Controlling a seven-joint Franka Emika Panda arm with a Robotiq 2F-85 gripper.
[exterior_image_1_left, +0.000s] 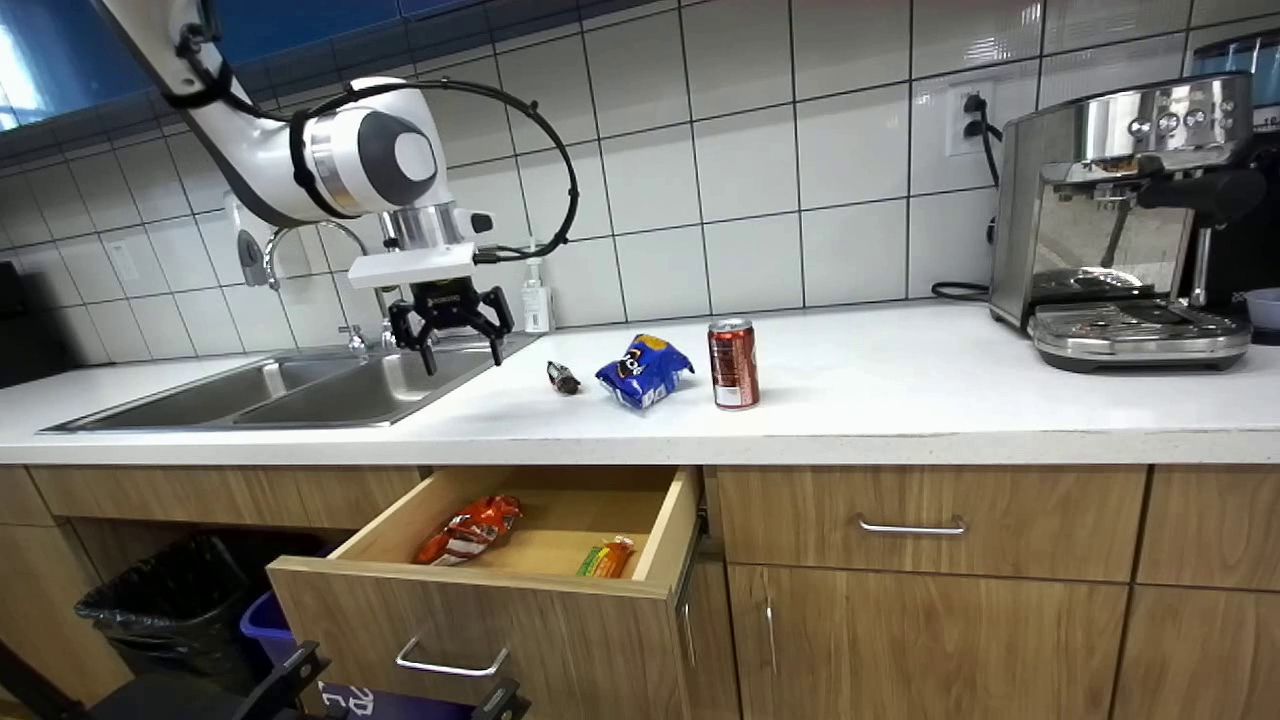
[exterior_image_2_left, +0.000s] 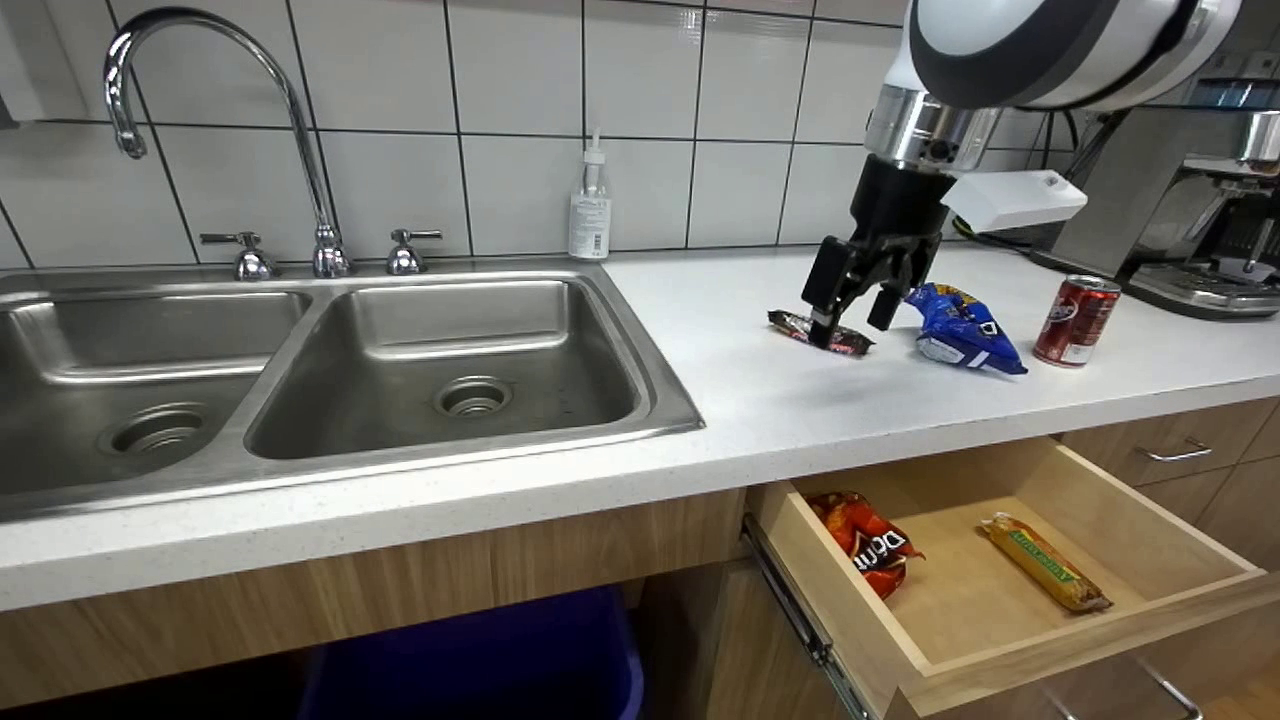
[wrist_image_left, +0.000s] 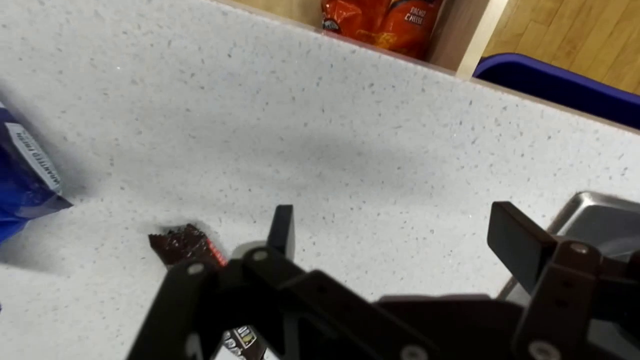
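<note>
One gripper (wrist_image_left: 392, 230), jaws spread apart. One bar (wrist_image_left: 183, 245), lower left of the wrist view, its middle hidden behind the gripper. One blue bag (wrist_image_left: 22, 170), cut off at the left edge.

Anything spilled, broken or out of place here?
No spill or damage that I can see. Only the drawer stands out: it juts open, while its neighbour is shut. The can is upright; the dark packet lies on the counter near the open gripper.

pump bottle (exterior_image_2_left: 590, 215): upright, beside sink (exterior_image_2_left: 278, 370) | faucet (exterior_image_2_left: 301, 130): chrome, arched | espresso machine (exterior_image_1_left: 1110, 230): silver | bin (exterior_image_2_left: 622, 650): blue
</note>
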